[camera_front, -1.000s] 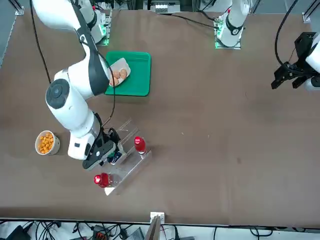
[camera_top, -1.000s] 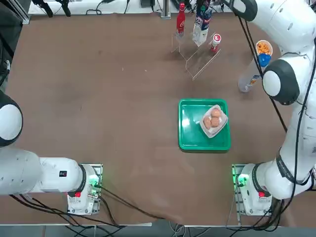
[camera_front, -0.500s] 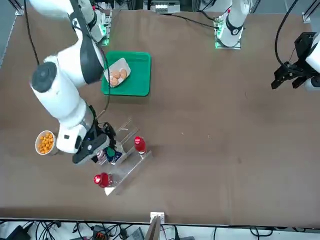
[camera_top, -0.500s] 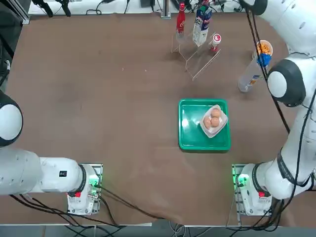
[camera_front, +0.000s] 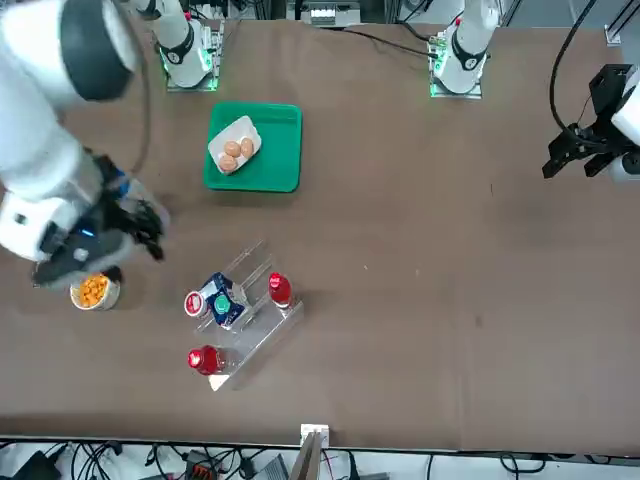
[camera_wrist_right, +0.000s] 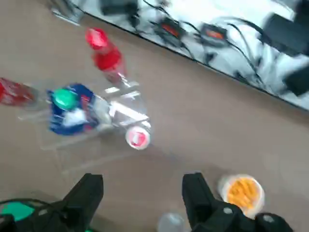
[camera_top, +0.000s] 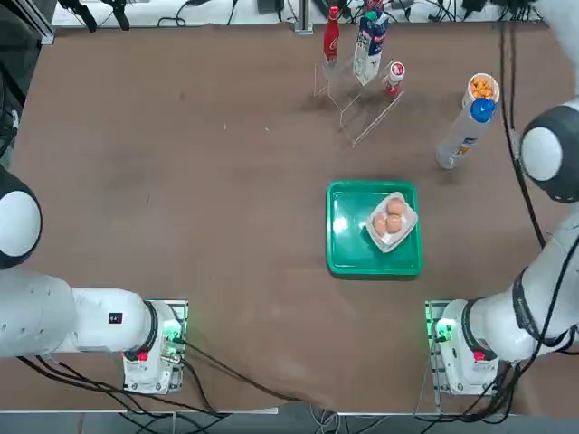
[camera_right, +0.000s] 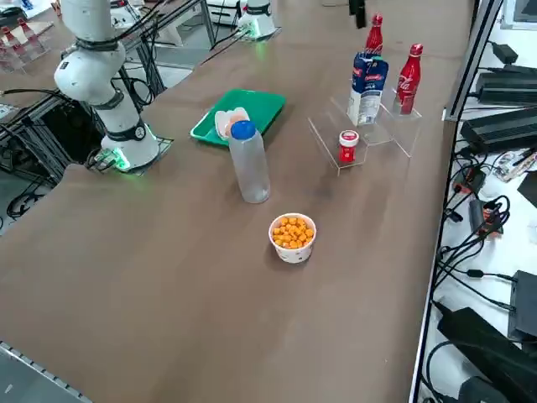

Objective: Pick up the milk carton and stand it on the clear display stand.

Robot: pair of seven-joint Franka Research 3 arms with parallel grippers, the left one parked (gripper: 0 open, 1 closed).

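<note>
The milk carton (camera_top: 368, 41) (camera_front: 222, 300) (camera_right: 366, 88) (camera_wrist_right: 72, 108), white and dark blue with a teal cap, stands upright on the clear display stand (camera_top: 366, 113) (camera_front: 258, 335) (camera_right: 373, 138). Nothing touches it. My right gripper (camera_wrist_right: 143, 193) (camera_front: 148, 228) is open and empty. It hangs high above the table, off to the carton's side, near the snack bowl (camera_front: 92, 290). In the wrist view the carton and stand lie well beyond the fingertips.
Two red soda bottles (camera_front: 279, 290) (camera_front: 205, 359) and a small red can (camera_front: 194, 303) share the stand. A tall clear bottle with a blue cap (camera_top: 461, 136) stands by the bowl (camera_top: 483, 88). A green tray (camera_top: 348, 244) holds a dish of eggs (camera_top: 392, 220).
My right gripper has let go of the carton and pulled up and away towards the bowl side. The carton stays standing on the stand.
</note>
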